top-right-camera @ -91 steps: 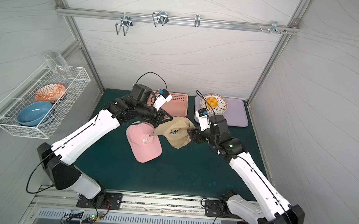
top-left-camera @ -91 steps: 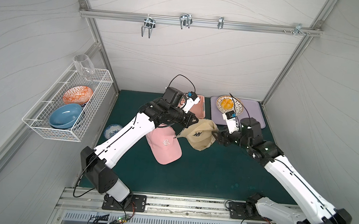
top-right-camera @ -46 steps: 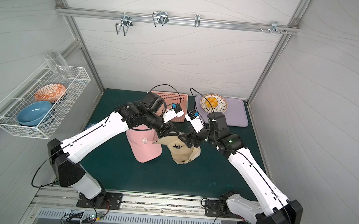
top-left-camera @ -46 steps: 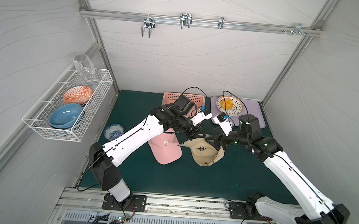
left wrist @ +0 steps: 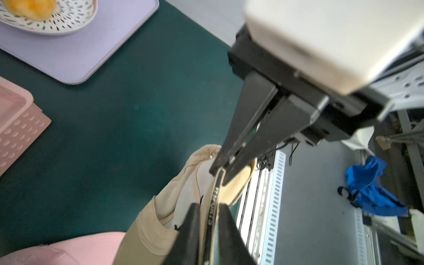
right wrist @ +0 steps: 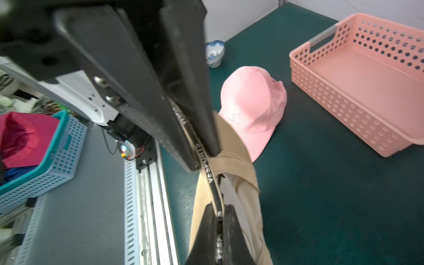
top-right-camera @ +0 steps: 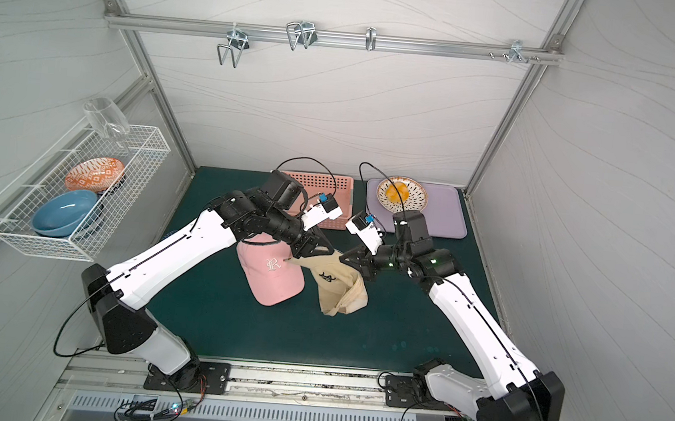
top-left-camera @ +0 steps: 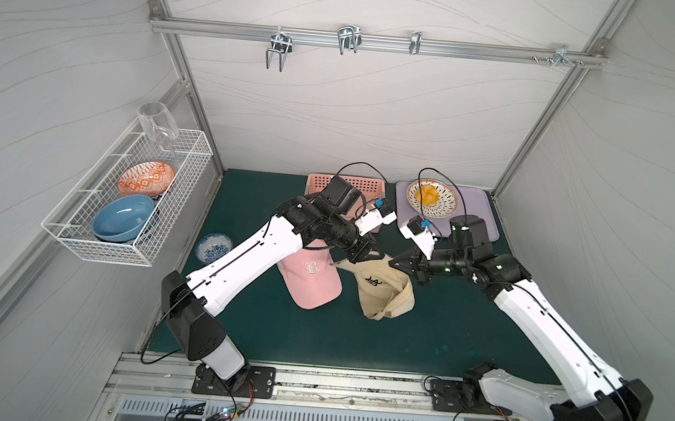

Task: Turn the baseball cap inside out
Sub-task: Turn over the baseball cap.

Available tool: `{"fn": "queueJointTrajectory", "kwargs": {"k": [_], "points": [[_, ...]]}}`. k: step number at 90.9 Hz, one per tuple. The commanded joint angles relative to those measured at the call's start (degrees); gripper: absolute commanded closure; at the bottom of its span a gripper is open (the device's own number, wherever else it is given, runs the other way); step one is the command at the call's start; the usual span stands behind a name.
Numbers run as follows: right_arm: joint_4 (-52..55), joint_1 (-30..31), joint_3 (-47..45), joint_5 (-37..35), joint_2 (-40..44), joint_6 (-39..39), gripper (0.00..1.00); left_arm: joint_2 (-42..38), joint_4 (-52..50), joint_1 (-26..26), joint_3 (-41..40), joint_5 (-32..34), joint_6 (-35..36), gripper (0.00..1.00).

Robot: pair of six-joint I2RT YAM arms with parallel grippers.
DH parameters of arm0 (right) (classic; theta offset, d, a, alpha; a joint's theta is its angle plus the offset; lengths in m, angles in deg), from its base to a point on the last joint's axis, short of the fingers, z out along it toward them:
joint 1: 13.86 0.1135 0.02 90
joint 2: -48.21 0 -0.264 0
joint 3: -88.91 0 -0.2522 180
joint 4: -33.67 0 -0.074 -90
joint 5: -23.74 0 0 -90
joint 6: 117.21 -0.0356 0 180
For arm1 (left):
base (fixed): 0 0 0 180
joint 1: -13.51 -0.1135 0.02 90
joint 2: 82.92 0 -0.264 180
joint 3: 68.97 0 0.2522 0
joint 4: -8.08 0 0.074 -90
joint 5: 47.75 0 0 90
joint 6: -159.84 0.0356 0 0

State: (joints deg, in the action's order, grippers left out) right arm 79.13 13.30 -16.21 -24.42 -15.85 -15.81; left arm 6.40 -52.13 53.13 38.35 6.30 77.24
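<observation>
The tan baseball cap hangs between my two grippers over the green mat, crown sagging down to the mat, pale lining showing in both top views. My right gripper is shut on the cap's black printed sweatband. My left gripper straddles the same band a short way along, jaws a little apart, with a sliver of mat showing beside one finger. In a top view the left gripper and the right gripper point at each other across the cap's rim.
A pink cap lies just left of the tan one, under my left arm. Behind stand a pink basket and a purple tray with a plate of orange food. A small patterned bowl sits far left.
My right gripper has gone from open to shut on the cap's band. The left jaws, clamped before, have parted slightly. Both arms came together and the cap moved toward me.
</observation>
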Motion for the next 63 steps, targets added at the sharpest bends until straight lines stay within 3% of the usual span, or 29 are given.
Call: {"fn": "queueJointTrajectory", "kwargs": {"k": [1, 12, 21, 29, 50, 63], "points": [[-3.2, -3.6, -1.1, 7.7, 3.5, -3.2, 1.00, -5.1, 8.0, -2.4, -2.3, -7.9, -2.6, 0.53], [-3.7, -5.1, -1.6, 10.6, 5.2, -3.9, 1.00, -9.0, 14.5, -6.2, -10.1, -13.8, -3.2, 0.25], [-3.3, -5.4, -1.3, 13.3, 5.4, -4.0, 1.00, -11.6, 15.7, -6.6, -15.5, -16.6, 4.1, 0.18], [-2.7, -5.4, -0.7, 15.9, 5.0, -3.9, 1.00, -13.2, 19.8, -6.7, -20.1, -14.2, 6.7, 0.12], [-2.1, -5.4, -0.1, 15.4, 4.8, -3.9, 1.00, -10.5, 16.2, -6.7, -20.1, -13.2, 13.0, 0.12], [-1.6, -5.4, 0.2, 13.1, 4.3, -5.6, 1.00, -9.4, 15.3, -6.7, -20.3, -15.0, 13.0, 0.22]]}}
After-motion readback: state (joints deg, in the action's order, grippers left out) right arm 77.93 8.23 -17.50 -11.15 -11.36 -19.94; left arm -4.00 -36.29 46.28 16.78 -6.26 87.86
